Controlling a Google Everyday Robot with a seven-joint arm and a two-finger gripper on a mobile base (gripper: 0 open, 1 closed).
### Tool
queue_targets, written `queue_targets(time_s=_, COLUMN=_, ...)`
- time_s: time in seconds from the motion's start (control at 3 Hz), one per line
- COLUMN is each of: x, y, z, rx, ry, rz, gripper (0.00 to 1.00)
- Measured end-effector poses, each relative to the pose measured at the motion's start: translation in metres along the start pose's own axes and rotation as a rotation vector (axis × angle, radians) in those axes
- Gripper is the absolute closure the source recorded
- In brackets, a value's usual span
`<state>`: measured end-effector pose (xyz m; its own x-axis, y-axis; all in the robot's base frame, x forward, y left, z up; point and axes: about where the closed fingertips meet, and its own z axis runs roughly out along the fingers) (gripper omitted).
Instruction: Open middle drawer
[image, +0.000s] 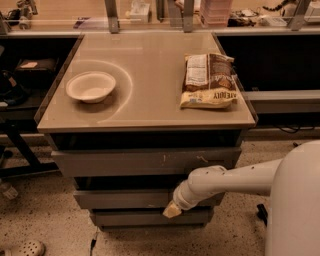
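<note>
So the gripper (172, 211) sits right at the bottom edge of the middle drawer (125, 199), right of center, and I honestly can't tell if it's open or closed.

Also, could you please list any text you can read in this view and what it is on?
"AREDDLY", or close to it, letters uncertain: bold print on the pale lower band of the snack bag.
Fine print on the bag's white panel: too small to read.
No text on the end effector, which sits at the front of the middle drawer.
</note>
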<state>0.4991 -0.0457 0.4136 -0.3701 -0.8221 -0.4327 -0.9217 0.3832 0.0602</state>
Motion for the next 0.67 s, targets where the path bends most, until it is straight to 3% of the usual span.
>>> queue_targets(time_s=0.67, x=0.0000, y=0.0000, z=0.0000, rx=0.000, ry=0.000, rz=0.000, gripper=0.89)
